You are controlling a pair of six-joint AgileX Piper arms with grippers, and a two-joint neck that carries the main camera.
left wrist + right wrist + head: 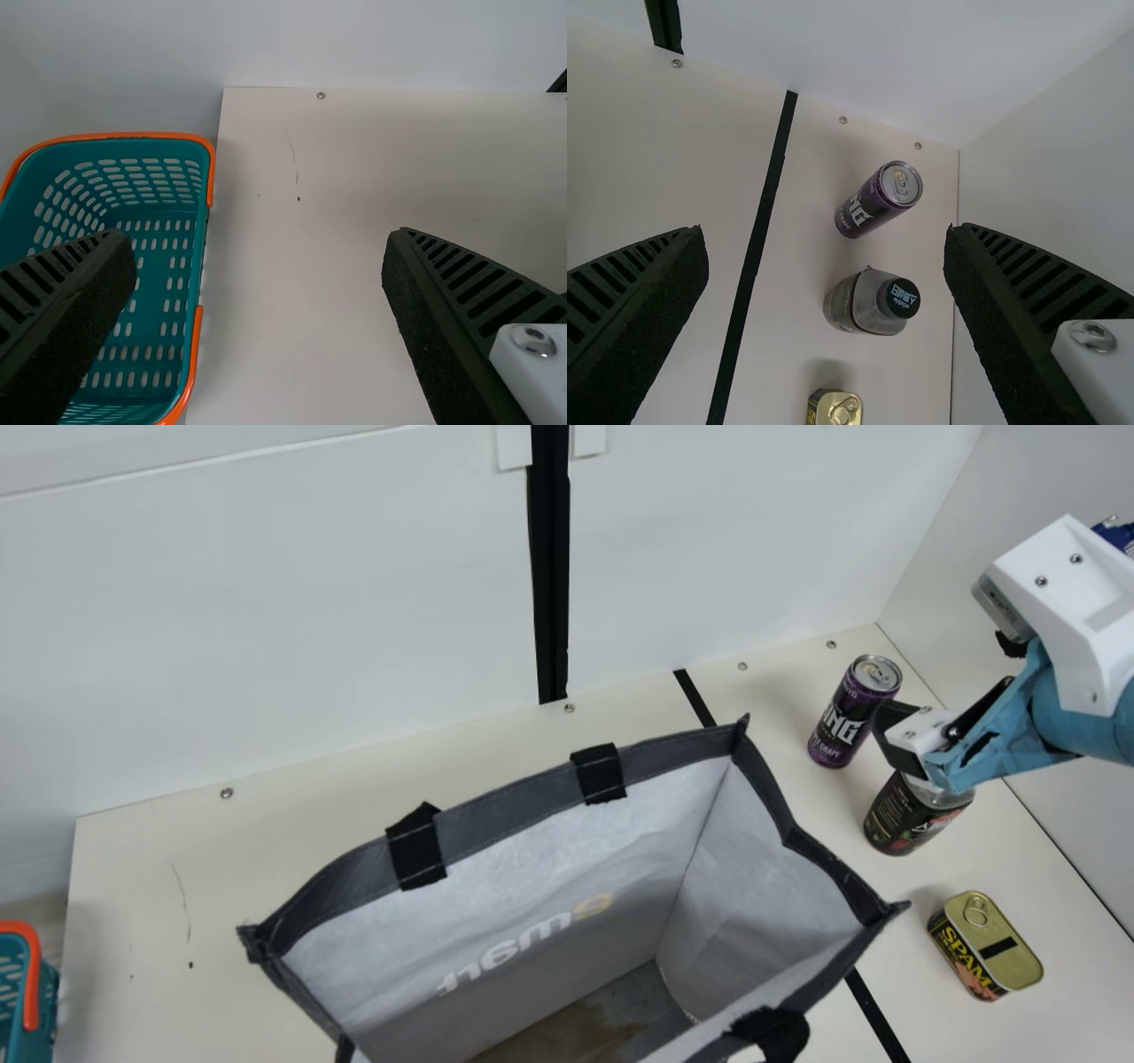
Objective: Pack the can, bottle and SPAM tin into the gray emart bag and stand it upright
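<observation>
The gray bag [505, 779] stands upright with its mouth wide, its visible floor bare. My right gripper [904, 748] is above the bottle [912, 815], partly covering it; in the right wrist view the right gripper [826, 310] is open, fingers wide apart. That view shows the purple can [877, 199] upright, the black-capped bottle [873, 302] and the SPAM tin [834, 408] in a row, none held. The can [852, 713] stands behind the bottle, the SPAM tin [988, 948] in front of it. My left gripper [257, 310] is open with nothing between its fingers.
A teal basket [27, 983] with orange handles is at the far left; the left wrist view shows the basket [155, 305] beside the table edge. White walls [310, 602] rise behind and at the right. A black strip [757, 239] crosses the table.
</observation>
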